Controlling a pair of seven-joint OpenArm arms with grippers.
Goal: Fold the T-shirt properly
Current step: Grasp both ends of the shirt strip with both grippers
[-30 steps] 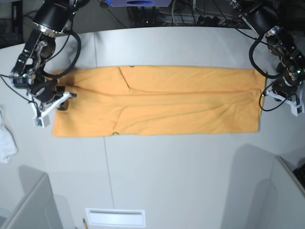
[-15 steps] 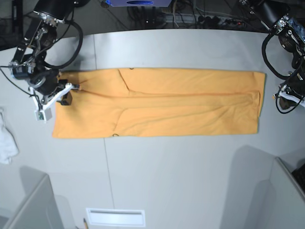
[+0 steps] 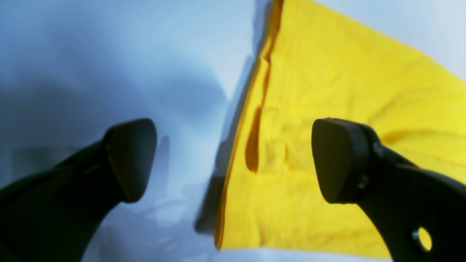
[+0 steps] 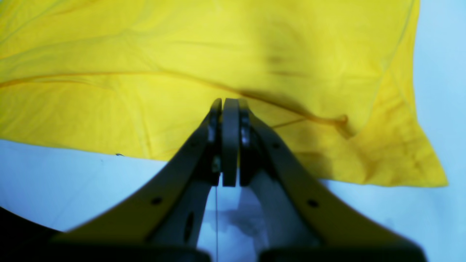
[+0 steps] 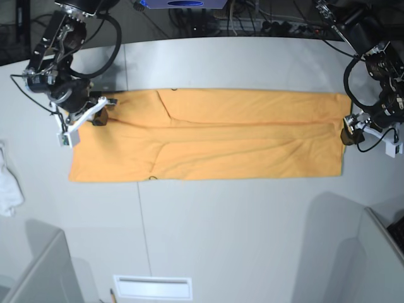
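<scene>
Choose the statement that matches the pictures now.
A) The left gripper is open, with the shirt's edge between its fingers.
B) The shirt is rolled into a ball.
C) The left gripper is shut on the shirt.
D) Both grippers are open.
A: in the left wrist view the left gripper stands wide open above the edge of the shirt, while the right gripper is shut.

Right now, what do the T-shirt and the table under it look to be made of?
The T-shirt looks like soft matte knit fabric, probably cotton: it lies limp, with shallow creases and a stitched hem along its edge. The table looks like a hard, smooth, pale grey board, perhaps laminate, with a faint sheen and a thin seam line; the exact material cannot be told.
</scene>
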